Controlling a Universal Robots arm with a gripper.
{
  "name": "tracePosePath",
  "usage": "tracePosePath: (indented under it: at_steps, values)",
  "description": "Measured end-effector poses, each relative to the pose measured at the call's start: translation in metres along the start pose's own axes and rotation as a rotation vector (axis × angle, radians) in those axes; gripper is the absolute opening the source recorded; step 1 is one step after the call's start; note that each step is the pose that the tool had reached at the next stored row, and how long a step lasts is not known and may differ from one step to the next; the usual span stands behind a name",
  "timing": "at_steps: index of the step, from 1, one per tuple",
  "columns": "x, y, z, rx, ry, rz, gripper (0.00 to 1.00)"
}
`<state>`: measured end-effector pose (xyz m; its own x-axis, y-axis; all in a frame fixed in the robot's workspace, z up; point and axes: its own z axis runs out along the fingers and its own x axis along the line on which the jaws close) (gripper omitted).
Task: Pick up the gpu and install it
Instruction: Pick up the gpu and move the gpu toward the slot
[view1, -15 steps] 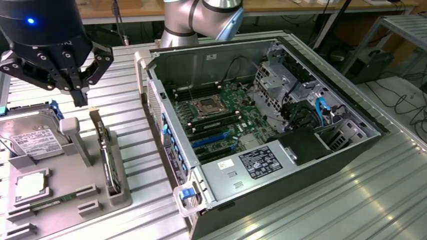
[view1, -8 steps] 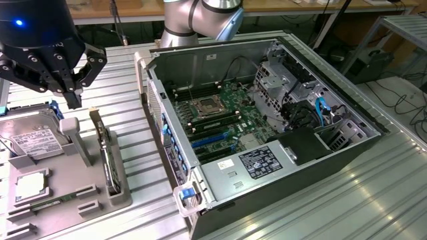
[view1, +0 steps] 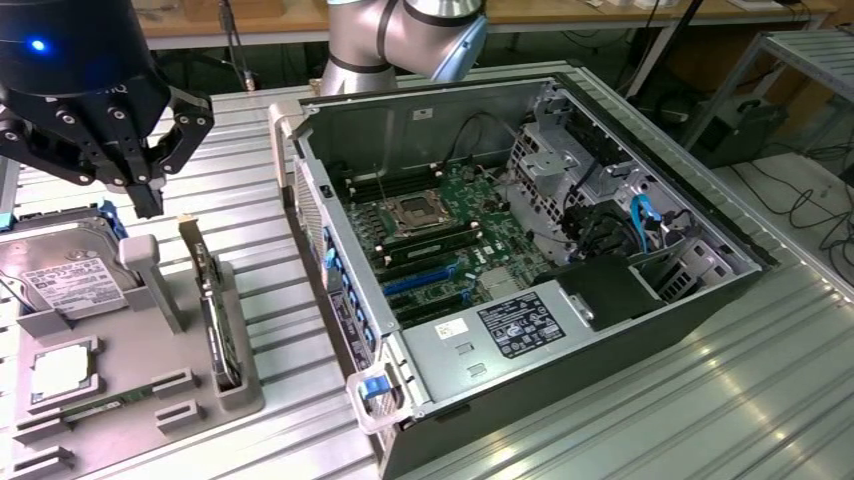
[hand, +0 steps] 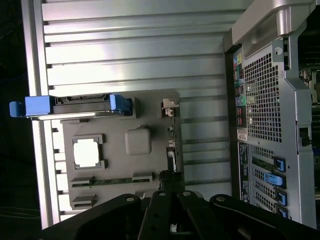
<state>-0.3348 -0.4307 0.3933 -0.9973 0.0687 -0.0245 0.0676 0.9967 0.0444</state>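
The gpu (view1: 211, 300) is a thin dark card standing on its long edge in a slot along one side of the grey tray (view1: 134, 345), its pale bracket end farthest from the exterior camera. My gripper (view1: 144, 198) hangs above the far end of the tray, between the hard drive and the gpu's bracket end, apart from both. Its fingers converge to a point and look shut with nothing between them. In the wrist view the gpu (hand: 172, 145) runs straight out from the gripper (hand: 171, 200) across the tray (hand: 145, 107).
The tray also holds a silver hard drive (view1: 60, 275) with blue tabs, a square processor (view1: 60, 370) and a slim green memory stick (view1: 94, 408). The open computer case (view1: 534, 250) lies to the exterior view's right, its motherboard and blue card slots (view1: 420, 280) exposed. Ribbed metal tabletop all around.
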Motion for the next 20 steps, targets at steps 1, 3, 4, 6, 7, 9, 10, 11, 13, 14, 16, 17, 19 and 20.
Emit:
tracePosePath:
  at_steps: [1,3,4,6,7,9,10,11,13,14,16,17,19,20]
  values:
    - [0.0,0.0,0.0,0.0001,0.0,0.0,0.11]
    - [0.0,0.0,0.0,0.0,0.0,0.0,0.11]
    - [0.0,0.0,0.0,0.0,0.0,0.0,0.11]
    - [0.0,0.0,0.0,0.0,0.0,0.0,0.24]
    - [0.0,0.0,0.0,0.0,0.0,0.0,0.3]
    - [0.0,0.0,0.0,0.0,0.0,0.0,0.36]
    - [0.0,0.0,0.0,0.0001,0.0,0.0,0.42]
    - [0.0,0.0,0.0,0.0001,0.0,0.0,0.48]
    - [0.0,0.0,0.0005,0.0001,0.0001,-0.001,0.54]
    - [0.0,0.0,0.0017,0.0001,0.0004,-0.01,0.6]
    - [0.0001,0.0,0.0041,-0.0003,0.0014,-0.034,0.6]
    - [0.0002,0.0,0.0053,-0.0004,0.0017,-0.041,0.6]
    - [0.0002,-0.0001,0.0074,-0.0004,0.0019,-0.043,0.6]
    - [0.0002,-0.0001,0.0084,-0.0004,0.0019,-0.044,0.6]
